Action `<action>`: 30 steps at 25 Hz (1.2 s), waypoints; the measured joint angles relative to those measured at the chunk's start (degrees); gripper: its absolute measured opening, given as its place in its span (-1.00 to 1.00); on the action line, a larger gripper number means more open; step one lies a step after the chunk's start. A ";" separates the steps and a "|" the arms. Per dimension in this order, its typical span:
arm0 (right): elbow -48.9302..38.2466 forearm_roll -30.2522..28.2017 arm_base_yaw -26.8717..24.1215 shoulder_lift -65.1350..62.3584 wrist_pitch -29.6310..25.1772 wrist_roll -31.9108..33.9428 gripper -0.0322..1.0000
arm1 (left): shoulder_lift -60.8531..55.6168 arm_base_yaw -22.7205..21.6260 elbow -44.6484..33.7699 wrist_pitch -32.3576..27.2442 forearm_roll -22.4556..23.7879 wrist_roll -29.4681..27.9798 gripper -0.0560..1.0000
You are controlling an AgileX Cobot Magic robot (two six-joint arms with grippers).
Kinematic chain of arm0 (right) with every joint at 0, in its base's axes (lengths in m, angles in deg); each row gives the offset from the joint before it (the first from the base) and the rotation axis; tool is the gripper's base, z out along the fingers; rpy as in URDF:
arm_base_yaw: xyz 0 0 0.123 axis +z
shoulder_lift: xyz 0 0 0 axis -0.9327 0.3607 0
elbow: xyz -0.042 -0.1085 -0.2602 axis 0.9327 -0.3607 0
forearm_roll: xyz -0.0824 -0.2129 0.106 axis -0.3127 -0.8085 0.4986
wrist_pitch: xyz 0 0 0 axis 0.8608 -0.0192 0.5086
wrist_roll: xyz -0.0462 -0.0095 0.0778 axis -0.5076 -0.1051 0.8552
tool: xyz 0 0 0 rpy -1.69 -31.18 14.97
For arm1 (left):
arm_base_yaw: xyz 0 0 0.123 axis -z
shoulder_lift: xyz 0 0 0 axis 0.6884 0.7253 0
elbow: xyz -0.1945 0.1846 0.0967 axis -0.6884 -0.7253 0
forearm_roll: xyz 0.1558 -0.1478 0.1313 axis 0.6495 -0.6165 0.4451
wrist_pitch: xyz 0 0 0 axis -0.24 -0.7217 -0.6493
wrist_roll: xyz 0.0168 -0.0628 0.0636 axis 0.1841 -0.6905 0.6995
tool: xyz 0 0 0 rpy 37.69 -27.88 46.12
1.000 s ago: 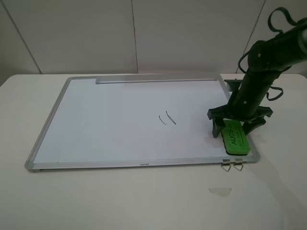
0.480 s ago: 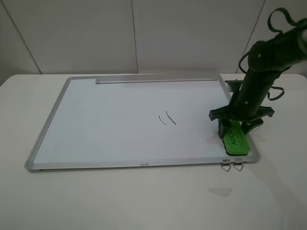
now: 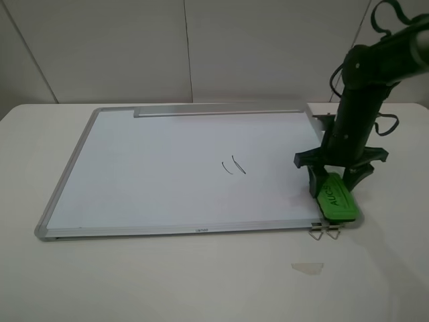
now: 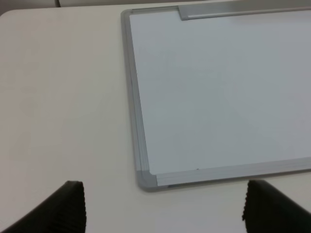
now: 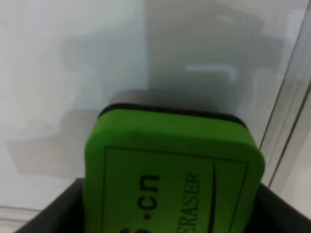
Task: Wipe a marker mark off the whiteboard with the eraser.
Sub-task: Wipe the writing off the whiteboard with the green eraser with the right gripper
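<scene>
Eraser [image 3: 340, 199] shifted rt, long axis diag near-rt.

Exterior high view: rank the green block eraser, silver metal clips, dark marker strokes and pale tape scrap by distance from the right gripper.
1. Green eraser, between the right gripper's fingers.
2. Metal clips, at the whiteboard's near right corner.
3. Marker strokes, mid-board to the left, and tape scrap, in front of the whiteboard: too close to call.
</scene>
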 joint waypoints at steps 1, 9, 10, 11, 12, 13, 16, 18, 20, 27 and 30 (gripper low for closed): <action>2.08 -0.56 0.74 -0.26 -1.70 0.00 0.24 | 0.00 0.00 0.00 0.00 0.00 0.00 0.39; 18.03 -0.56 10.78 -0.24 -5.27 -0.05 0.24 | 0.00 0.00 0.00 0.00 0.30 0.00 0.39; 19.92 -0.56 12.16 0.37 -5.22 -0.05 0.24 | 0.00 0.00 0.00 0.00 0.30 0.00 0.39; 21.49 -0.56 13.48 1.16 -5.28 -0.05 0.24 | 0.00 0.00 0.00 0.00 0.30 0.00 0.39; 23.26 -1.08 14.54 2.25 -5.28 -0.05 0.24 | 0.00 0.00 0.00 0.00 0.30 0.00 0.39; 24.92 -1.61 15.72 3.30 -5.28 -0.05 0.24 | 0.00 0.00 0.00 0.00 0.30 0.00 0.39; 28.90 -3.20 18.59 7.87 -5.33 -0.05 0.24 | 0.00 0.00 0.00 0.00 0.30 0.00 0.39; 31.04 -4.25 20.22 10.76 -5.28 -0.05 0.24 | 0.00 0.00 0.00 0.00 0.30 0.00 0.39; 33.10 -4.89 21.40 13.39 -5.28 -0.14 0.24 | 0.00 0.00 0.00 0.00 0.30 0.00 0.39; 36.83 -5.14 22.14 20.50 -2.63 -1.42 0.24 | 0.00 0.00 0.00 0.00 0.30 0.00 0.39; 36.89 -5.29 22.14 21.64 -0.60 -1.55 0.24 | 0.00 0.00 0.00 0.00 0.30 0.00 0.39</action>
